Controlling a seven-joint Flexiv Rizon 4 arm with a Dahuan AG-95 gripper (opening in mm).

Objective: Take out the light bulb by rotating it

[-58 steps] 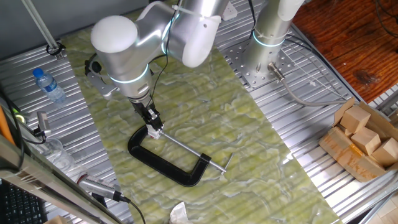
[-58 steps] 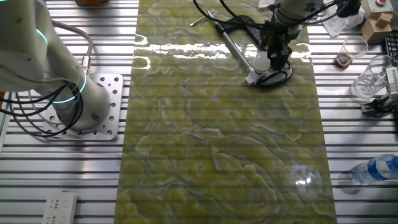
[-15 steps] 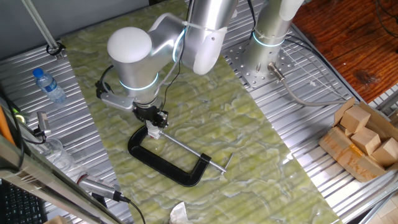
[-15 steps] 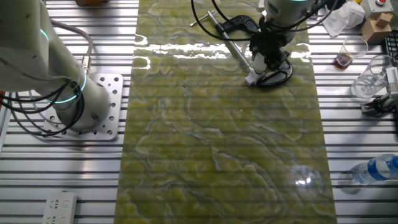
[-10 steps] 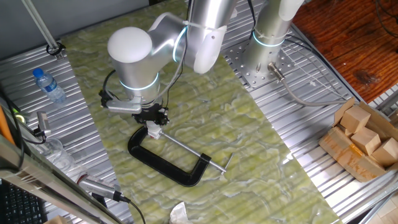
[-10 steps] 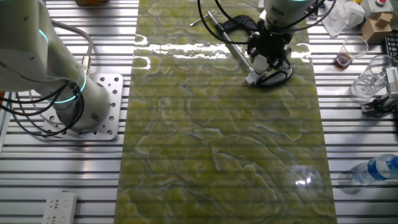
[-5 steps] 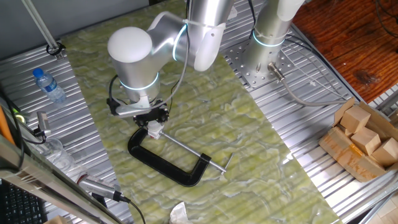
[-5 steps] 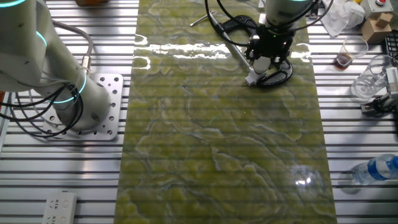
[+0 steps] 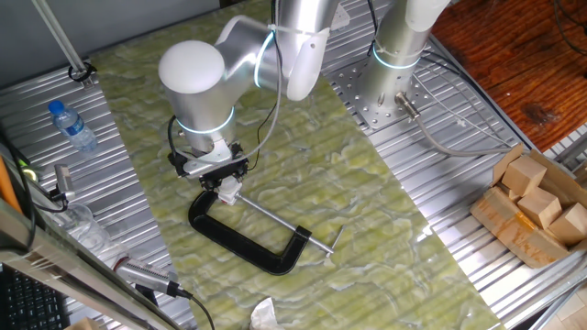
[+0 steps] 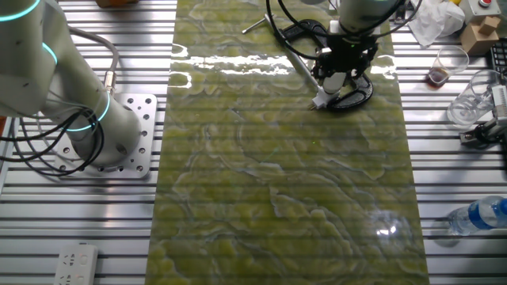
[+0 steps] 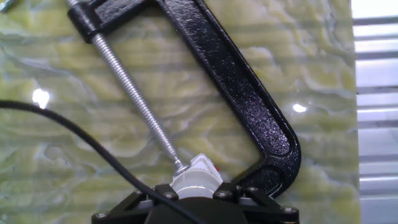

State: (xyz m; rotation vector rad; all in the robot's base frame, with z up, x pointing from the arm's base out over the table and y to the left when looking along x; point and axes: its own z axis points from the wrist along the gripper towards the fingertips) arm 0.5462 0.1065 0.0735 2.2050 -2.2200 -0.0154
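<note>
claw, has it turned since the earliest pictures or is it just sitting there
Yes. The claw has rotated about its own axis over the light bulb, while the black C-clamp lies where it was; the claw has not shifted sideways against it.

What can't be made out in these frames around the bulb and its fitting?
- Light bulb: mostly covered by the gripper; hand view cuts it off at the bottom edge.
- Finger contact: hidden by the gripper body in all views.
- Socket: not all of it shows beside the clamp.

Opposite overhead views, close downward hand view
</note>
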